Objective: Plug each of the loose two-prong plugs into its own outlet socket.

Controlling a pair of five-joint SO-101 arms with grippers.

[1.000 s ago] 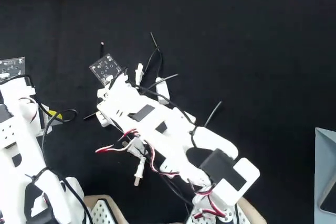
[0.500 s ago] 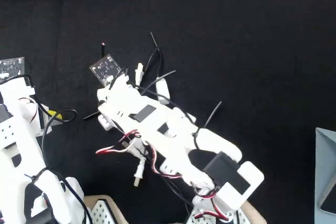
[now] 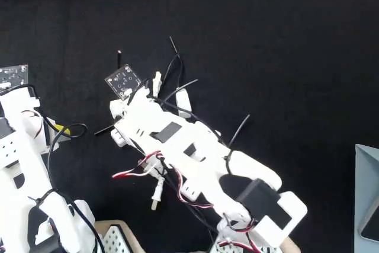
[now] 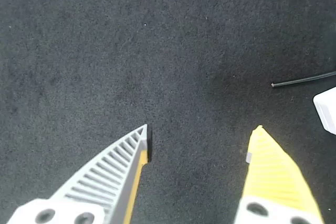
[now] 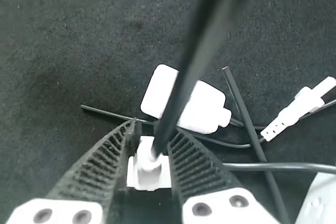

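My right gripper [image 5: 153, 134] is shut on a white two-prong plug [image 5: 148, 170], whose black cord runs up past the camera. In the high view the right gripper [image 3: 121, 111] sits just below its own small dark camera board. Beyond it lies a second white plug body [image 5: 184, 106], and a slim white plug [image 5: 296, 108] on its cord lies off to the side. More loose plugs [image 3: 157, 81] [image 3: 157, 194] lie around the right arm. My left gripper [image 4: 202, 128] hangs open over bare black mat, at the table's left [image 3: 59, 128].
The left arm's camera board is at the far left edge. Black cords [image 3: 177, 63] tangle around the right arm. A grey box [image 3: 367, 194] stands at the right edge. A cord end [image 4: 304, 80] and a white piece [image 4: 328, 109] lie near the left gripper.
The right arm's rear part has swung down and to the right while its gripper stayed nearly in place. Its camera board has shifted slightly right and down. The left arm has not moved.
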